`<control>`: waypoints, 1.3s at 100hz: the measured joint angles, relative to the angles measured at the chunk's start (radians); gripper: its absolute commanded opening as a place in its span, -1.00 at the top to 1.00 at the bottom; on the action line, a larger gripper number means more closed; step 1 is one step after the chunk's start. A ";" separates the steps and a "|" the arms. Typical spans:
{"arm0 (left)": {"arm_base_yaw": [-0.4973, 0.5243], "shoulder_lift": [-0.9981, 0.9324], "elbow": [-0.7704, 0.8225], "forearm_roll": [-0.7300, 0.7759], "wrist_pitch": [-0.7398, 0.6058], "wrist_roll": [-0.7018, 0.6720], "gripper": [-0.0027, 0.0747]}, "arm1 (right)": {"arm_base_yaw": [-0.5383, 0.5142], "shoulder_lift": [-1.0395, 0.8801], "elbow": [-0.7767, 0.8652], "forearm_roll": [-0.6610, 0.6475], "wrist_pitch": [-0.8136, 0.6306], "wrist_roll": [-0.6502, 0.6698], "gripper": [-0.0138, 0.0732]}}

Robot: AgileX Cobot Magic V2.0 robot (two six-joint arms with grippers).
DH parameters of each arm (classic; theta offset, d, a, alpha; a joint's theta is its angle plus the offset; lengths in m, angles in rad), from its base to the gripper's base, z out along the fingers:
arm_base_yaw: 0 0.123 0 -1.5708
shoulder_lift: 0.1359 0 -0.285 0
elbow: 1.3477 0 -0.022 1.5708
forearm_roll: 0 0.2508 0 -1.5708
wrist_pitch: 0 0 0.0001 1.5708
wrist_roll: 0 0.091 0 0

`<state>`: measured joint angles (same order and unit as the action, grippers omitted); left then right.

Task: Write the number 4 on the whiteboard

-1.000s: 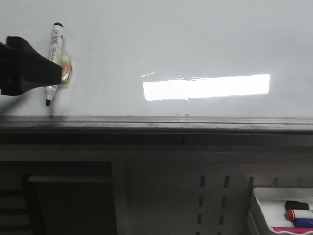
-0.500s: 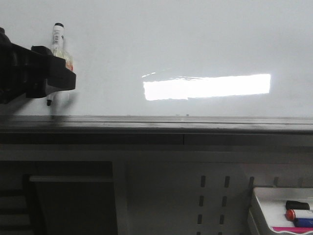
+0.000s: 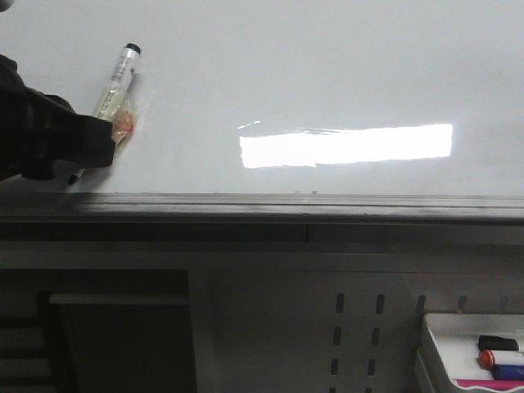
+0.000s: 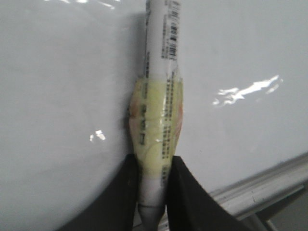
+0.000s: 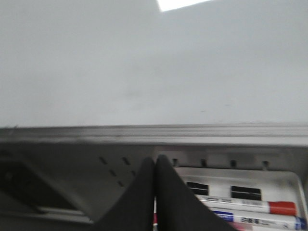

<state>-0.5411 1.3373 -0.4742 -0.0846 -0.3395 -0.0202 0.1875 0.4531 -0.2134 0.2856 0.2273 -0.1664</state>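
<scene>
Now marker (image 3: 117,88) tilted rightward, left end effector (image 3: 86,143) lower.

A marker (image 3: 117,90) leans tilted against the whiteboard's (image 3: 327,74) left side, a tray (image 3: 446,344) lower right.

Only an unreadable barcode on marker (image 4: 161,72)

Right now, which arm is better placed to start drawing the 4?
The left. Its pincer is shut on the marker, right at the whiteboard, which shows no strokes yet. The right pincer is shut on nothing, low by the tray.
</scene>
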 measured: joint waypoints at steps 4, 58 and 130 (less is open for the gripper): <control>0.000 -0.018 0.002 0.054 0.023 0.000 0.98 | 0.066 0.021 -0.014 0.000 0.000 -0.031 0.83; -0.161 -0.186 0.002 0.861 0.038 0.000 0.98 | 0.641 0.319 -0.362 0.000 0.014 -0.163 -0.23; -0.172 -0.186 0.004 0.971 -0.104 0.000 0.98 | 0.694 0.535 -0.474 -0.036 -0.015 -0.166 0.63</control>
<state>-0.7127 1.1510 -0.4704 0.8862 -0.4437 -0.0202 0.8810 0.9876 -0.6878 0.2501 0.2124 -0.3320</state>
